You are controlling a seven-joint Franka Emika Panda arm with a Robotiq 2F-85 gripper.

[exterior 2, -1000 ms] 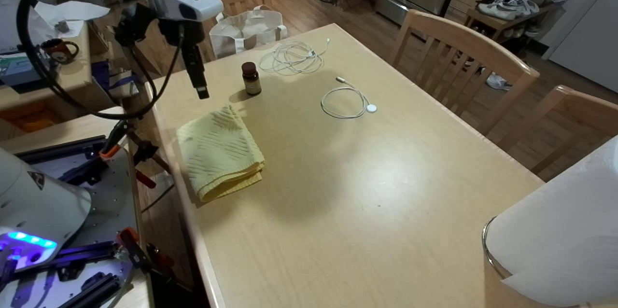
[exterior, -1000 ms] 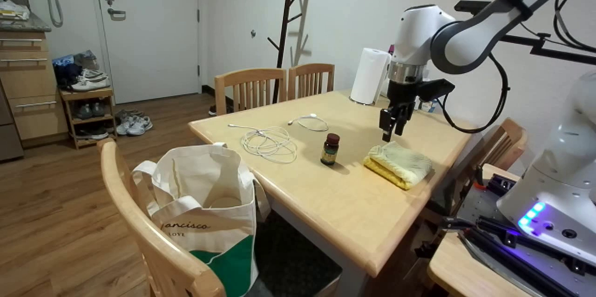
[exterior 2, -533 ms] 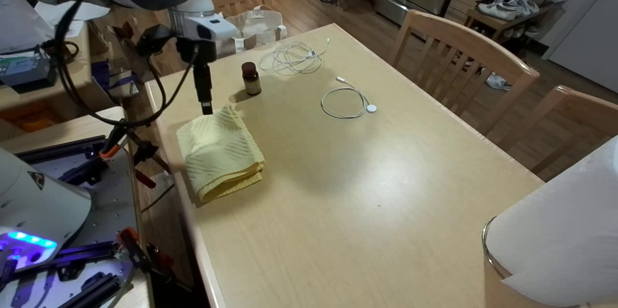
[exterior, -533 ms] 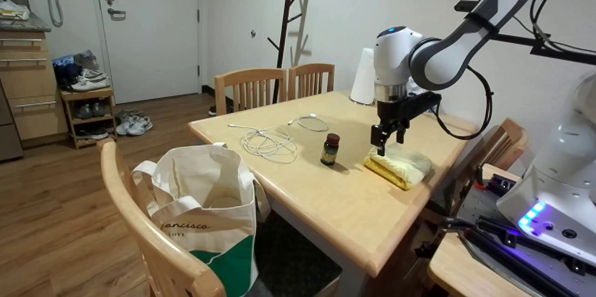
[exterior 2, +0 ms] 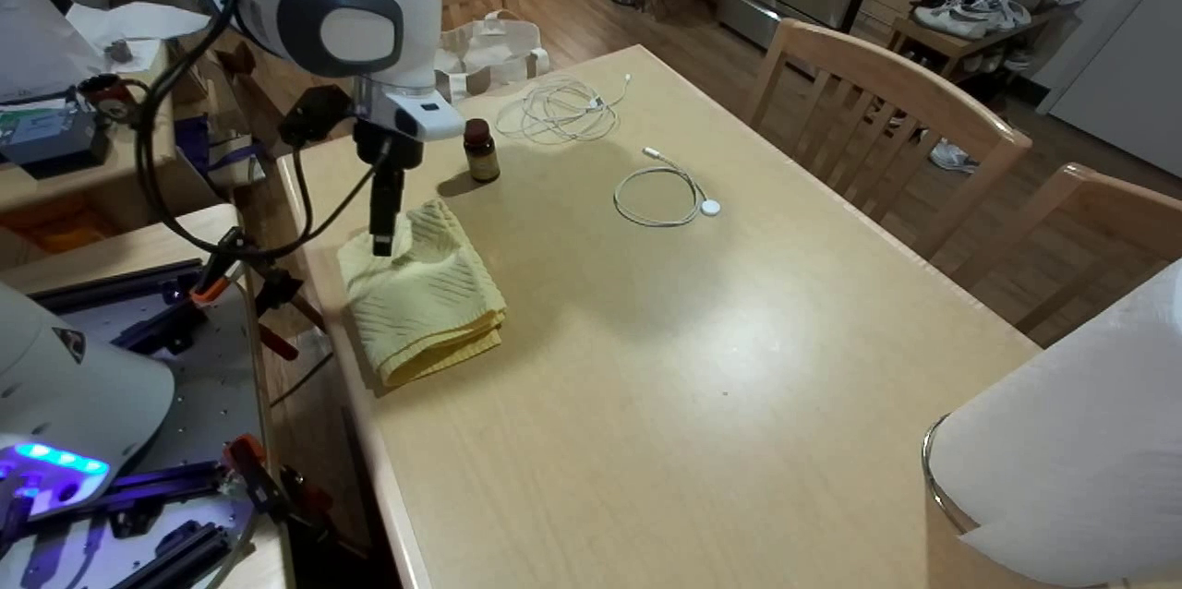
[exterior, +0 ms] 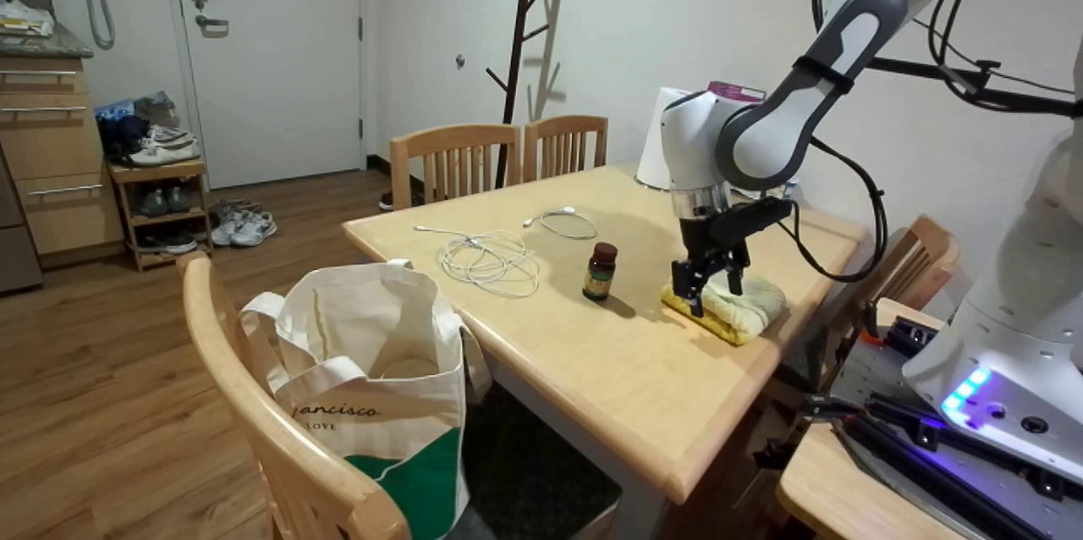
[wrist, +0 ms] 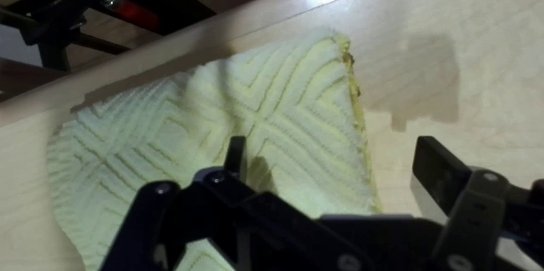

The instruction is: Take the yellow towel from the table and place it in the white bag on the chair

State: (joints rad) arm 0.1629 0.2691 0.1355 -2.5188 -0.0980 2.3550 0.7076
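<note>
While the jaws stand low and wide apart, one of them is above the yellow towel (wrist: 187, 131) and the other one is above the bare counter (exterior 2: 665, 441), so that, in the wrist view, an edge of the towel runs between the two. Whether the first one touches the towel, I cannot tell. Beneath the jaws, the towel lies folded on the counter, with one side just beside the counter's border. Near the jaws, a dark bottle (exterior: 598, 276) with a reddish-brown cap stands upright in both exterior views. Farther from the jaws than this bottle, a long white cable (exterior: 478, 245) lies in loose coils, and near it lies a shorter white cable (exterior 2: 660, 225) with a round end. Well apart from the jaws, beyond the counter's border, the white bag (exterior: 381, 405) stands upright beside the backrest of a wooden chair (exterior: 227, 362); its mouth is turned upward and its side carries a green patch. Also well apart from the jaws, but toward the opposite end of the counter, there stands a roll of white paper (exterior 2: 1071, 450).
</note>
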